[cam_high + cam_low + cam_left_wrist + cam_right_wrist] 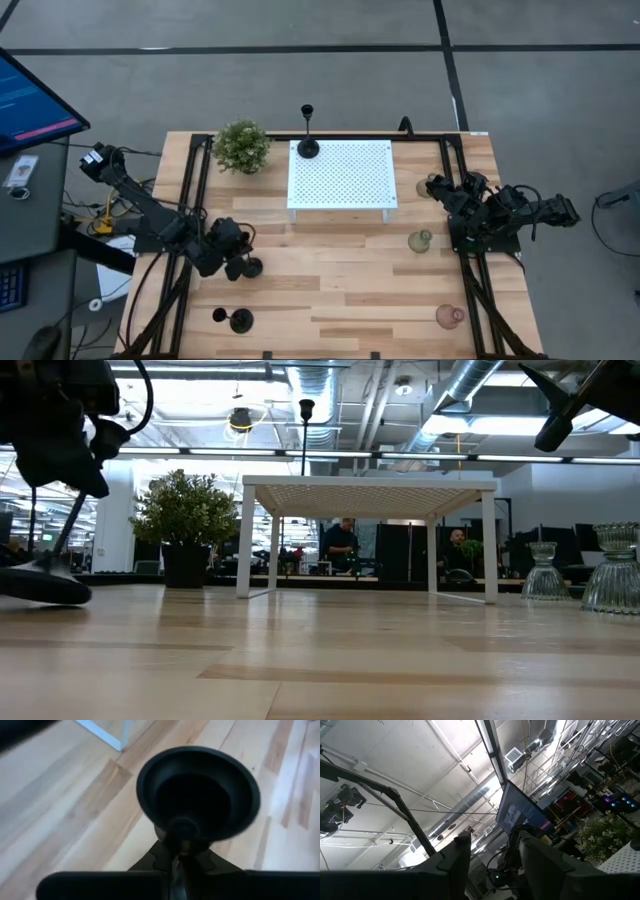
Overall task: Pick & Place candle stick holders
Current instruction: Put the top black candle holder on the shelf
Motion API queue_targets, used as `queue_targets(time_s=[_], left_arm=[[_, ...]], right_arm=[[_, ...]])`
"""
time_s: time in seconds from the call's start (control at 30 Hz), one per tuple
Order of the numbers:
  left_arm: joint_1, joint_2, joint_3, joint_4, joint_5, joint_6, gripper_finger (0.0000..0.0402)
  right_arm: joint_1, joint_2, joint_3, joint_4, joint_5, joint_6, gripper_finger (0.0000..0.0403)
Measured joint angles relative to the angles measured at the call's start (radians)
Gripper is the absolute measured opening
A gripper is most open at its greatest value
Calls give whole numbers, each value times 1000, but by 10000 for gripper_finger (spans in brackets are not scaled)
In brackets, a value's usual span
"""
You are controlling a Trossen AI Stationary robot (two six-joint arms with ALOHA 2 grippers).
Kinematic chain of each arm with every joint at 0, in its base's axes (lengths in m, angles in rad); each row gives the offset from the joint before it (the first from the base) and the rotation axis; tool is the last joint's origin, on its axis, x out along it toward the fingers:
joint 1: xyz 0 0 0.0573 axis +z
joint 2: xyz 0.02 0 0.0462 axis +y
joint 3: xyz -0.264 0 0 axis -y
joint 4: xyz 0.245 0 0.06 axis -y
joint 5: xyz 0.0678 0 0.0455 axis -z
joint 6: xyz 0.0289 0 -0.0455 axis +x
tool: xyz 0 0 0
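My left gripper (232, 252) is at the table's near left, shut on a black thin-stemmed candle stick holder (250, 267); its round base (197, 795) fills the left wrist view. A second black holder (240, 320) stands on its base near the front edge. A third, tall one (308, 148) stands on the far left corner of the white perforated stand (345, 175). Two pale green bulbous holders (420, 240) (428, 187) and a pink one (450, 317) stand at the right. My right gripper (490, 865) is open and empty, pointing up at the ceiling, over the right side. My left gripper pinches the black holder's thin stem (181, 845) between its two fingers, which lie across the stem. In the low view the stem (68, 525) slants down from the gripper to the tilted base (40, 585). I cannot tell whether the base touches the table.
A small bushy plant (241, 146) stands at the far left beside the white stand. Black frame rails (190, 200) run along both sides of the table. Bare wood lies between the stand and the front edge. People show in the room beyond.
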Motion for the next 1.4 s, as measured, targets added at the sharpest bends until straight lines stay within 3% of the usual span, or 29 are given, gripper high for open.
queue_targets(time_s=[0.17,0.4,0.67,0.83,0.97,1.1,1.23,1.4], left_arm=[[1,0,62,0,46,-58,14],[2,-10,287,1,27,-10,13],[63,-7,534,51,-347,244,13],[239,-4,595,220,-381,422,13],[401,28,596,450,-296,589,13],[554,104,596,690,-73,729,13],[657,227,596,952,150,752,20],[732,358,597,1116,274,731,20]], right_arm=[[0,0,0,-11,0,0,159],[0,0,0,-25,-1,0,159],[0,0,0,-31,-4,-7,159],[0,0,0,-31,-4,-8,159],[0,0,0,-31,-4,-8,159],[0,0,0,-31,-4,-8,159],[0,0,0,-30,-4,-8,159],[0,0,0,-30,-4,-8,159]])
